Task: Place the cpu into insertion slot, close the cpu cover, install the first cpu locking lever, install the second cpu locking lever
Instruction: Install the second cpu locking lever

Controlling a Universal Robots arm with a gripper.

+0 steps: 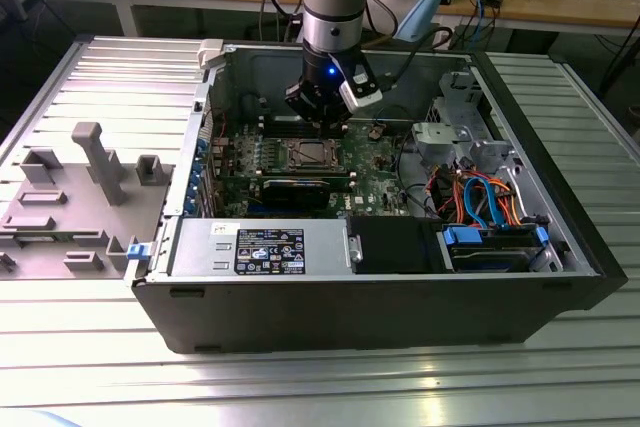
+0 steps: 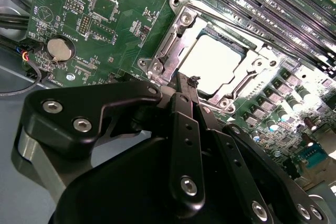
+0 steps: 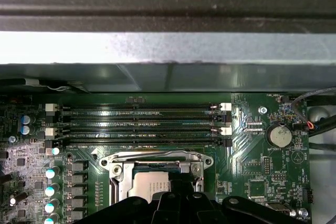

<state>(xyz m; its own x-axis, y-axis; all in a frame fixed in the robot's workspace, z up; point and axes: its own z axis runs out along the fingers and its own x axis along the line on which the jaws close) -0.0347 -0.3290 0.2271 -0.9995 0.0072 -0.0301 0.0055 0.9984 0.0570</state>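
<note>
Hovering just over the socket (image 2: 215, 61) in the open case (image 1: 560, 237), pincer (image 2: 185, 85) pinched together, probably for nudging a lever. Chip (image 2: 212, 64) already sitting in there, cover (image 2: 173, 51) down around it.

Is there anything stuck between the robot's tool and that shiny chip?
Nothing visible. In the second wrist view the tool hangs right at the edge of the cpu cover, which lies down around the cpu. No cable or part sits between them.
</note>
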